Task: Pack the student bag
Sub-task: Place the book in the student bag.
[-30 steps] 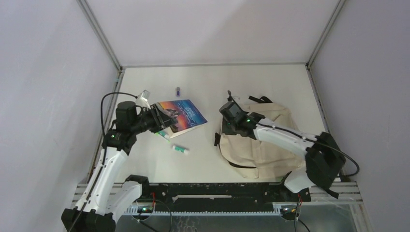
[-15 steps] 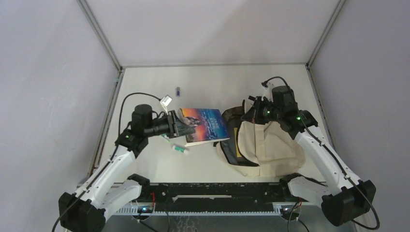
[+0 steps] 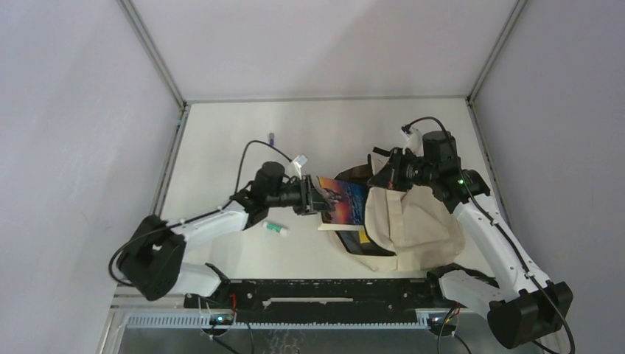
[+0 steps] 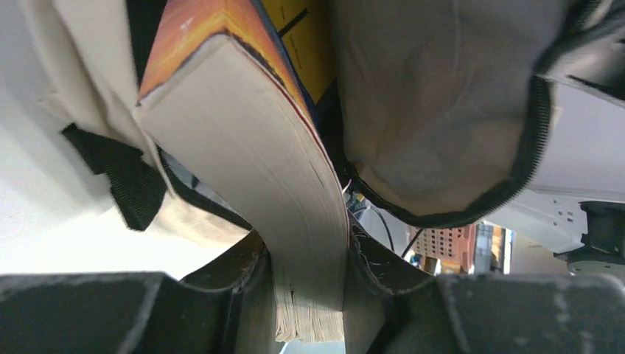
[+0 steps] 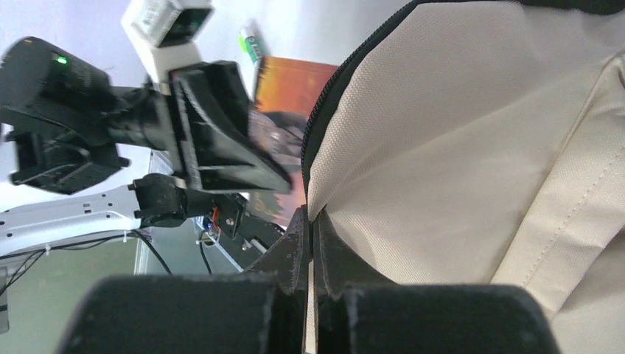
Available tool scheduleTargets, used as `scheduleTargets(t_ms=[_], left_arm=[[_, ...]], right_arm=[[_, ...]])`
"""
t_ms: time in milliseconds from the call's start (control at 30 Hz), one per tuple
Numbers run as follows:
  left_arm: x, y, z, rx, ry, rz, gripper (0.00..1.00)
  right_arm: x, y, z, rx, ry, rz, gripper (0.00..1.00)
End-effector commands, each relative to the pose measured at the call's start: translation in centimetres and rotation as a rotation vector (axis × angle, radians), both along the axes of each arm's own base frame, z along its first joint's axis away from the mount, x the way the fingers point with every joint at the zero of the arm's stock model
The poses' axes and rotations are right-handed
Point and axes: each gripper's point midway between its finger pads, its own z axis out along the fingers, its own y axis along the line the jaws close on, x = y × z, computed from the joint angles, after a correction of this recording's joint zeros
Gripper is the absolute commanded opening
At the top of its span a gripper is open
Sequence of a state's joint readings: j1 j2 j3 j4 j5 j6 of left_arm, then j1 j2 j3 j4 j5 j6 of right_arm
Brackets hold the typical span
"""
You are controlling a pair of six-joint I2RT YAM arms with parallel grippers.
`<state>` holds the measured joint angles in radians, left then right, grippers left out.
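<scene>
You have bare table across the back and the left half. Only a small purple item near the back and two green-and-white tubes by your left forearm lie there.

The right side is tight. The student bag fills the stretch between the table's middle and the right wall, close to the front rail. It is cream canvas with black zip trim, lying flat with its mouth turned left. Its upper flap is lifted, showing a dark inside with something yellow in it.

Your right gripper is pressed together, pinching the flap's zip edge and holding it raised. Your left gripper is partly spread, its 2 fingers clamped on the page block of a thick book. The book's far end sits in the bag's mouth, under the raised flap.
</scene>
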<state>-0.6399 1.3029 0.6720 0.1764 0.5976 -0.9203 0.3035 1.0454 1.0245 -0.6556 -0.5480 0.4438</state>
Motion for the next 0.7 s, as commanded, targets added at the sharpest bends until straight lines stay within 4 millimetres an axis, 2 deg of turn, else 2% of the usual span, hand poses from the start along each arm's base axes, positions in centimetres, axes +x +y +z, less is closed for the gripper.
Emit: scheduleTargets(t_ms=[0,133,300,367,467,500,600,667], left_arm=[[0.3,-4.9,8.2,-0.275,-0.175,-0.101,0.0],[0.1,-7.6,7.6,-0.306,-0.13,-0.136,0.0],[1.1,-11.2,5.5,-0.277,-0.068,-0.151,0.0],[1.6,-12.5,4.0,-0.261,-0.026,-0.16,0.0],[1.7,-13.9,3.3,-0.273,0.0,-0.184,0.0],[1.7,-14.3,3.1,-0.271,0.008,-0.19,0.03],[1.7,-14.9,2.1,-0.262,0.048,-0.206,0.51],[1.6,-14.5,1.3,-0.229,0.045,-0.201,0.68]], right_arm=[[0.0,1.0,3.0,0.09,-0.101,0.043,0.0],[-0.1,1.0,3.4,0.096,-0.111,0.036,0.0],[0.1,0.7,3.2,0.087,-0.108,0.009,0.0],[0.1,0.7,3.3,0.092,-0.109,0.002,0.0],[0.1,0.5,3.3,0.093,-0.11,-0.015,0.0],[0.2,0.4,3.3,0.09,-0.113,-0.02,0.0],[0.3,0.2,3.3,0.082,-0.117,-0.037,0.0],[0.4,-0.1,3.0,0.066,-0.112,-0.055,0.0]])
